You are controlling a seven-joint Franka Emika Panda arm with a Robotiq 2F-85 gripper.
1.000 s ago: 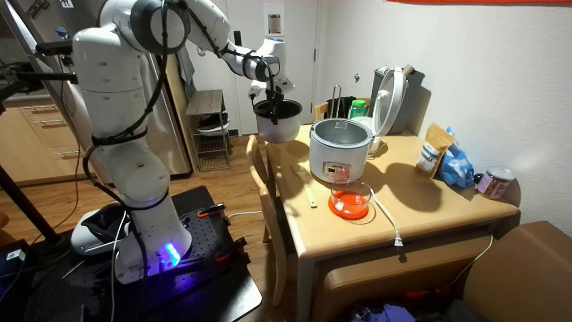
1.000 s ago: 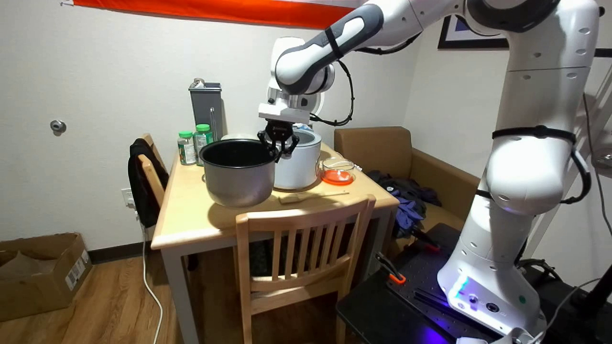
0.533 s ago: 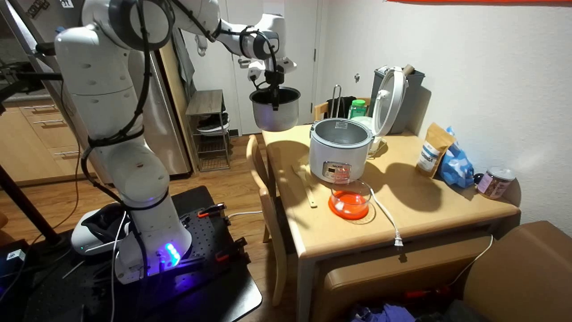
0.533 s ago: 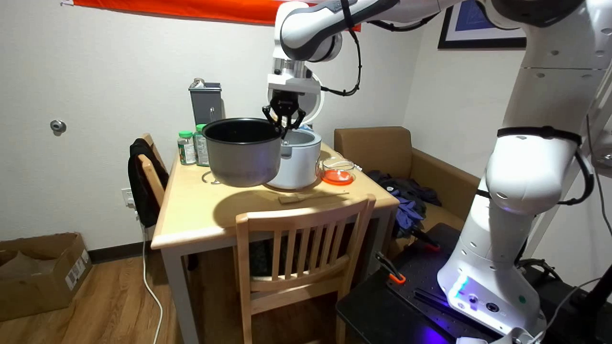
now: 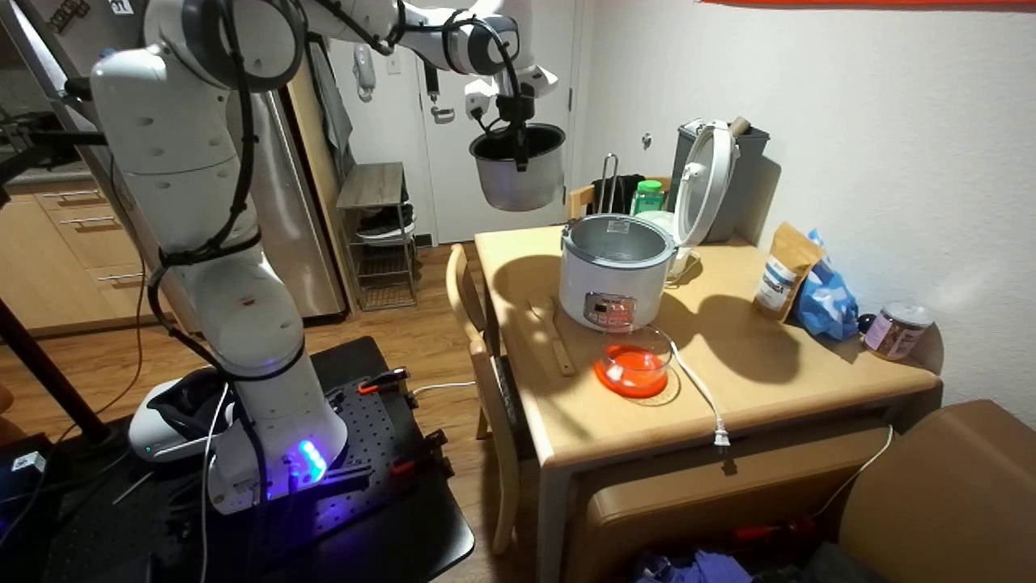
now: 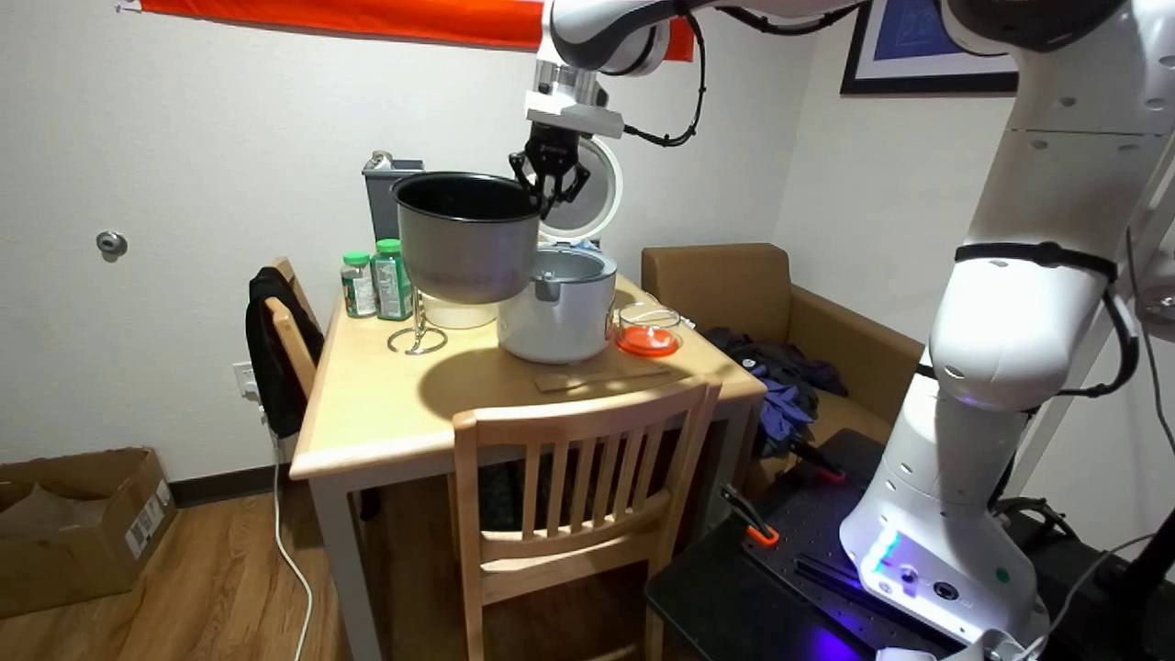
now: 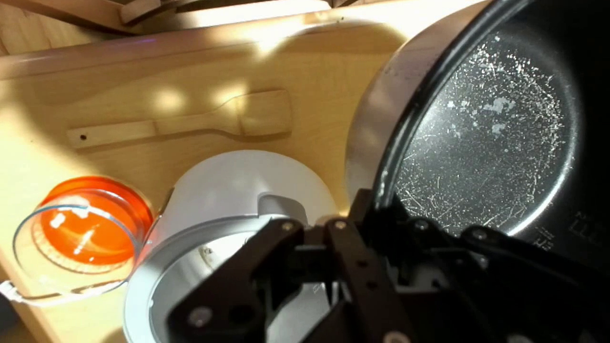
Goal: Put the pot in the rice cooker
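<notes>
1. Check your gripper [image 7: 380, 209]: its fingers clamp the rim of the metal pot [image 6: 464, 262].
2. Observe the pot: you hold it mouth upward, raised above the wood-topped table [image 5: 599, 421] and apart from the rice cooker [image 5: 607, 275].
3. Locate the cooker: in both exterior views it sits right of and lower than the pot, its lid [image 5: 706, 180] raised.
4. In an exterior view, identify the wooden spatula [image 6: 560, 380] at the cooker's near side and the glass bowl [image 6: 648, 330] to its right.

text: none clearly readable | rice cooker [image 5: 611, 277], pot [image 7: 481, 133], bag [image 5: 785, 273]: lettering blurred
</notes>
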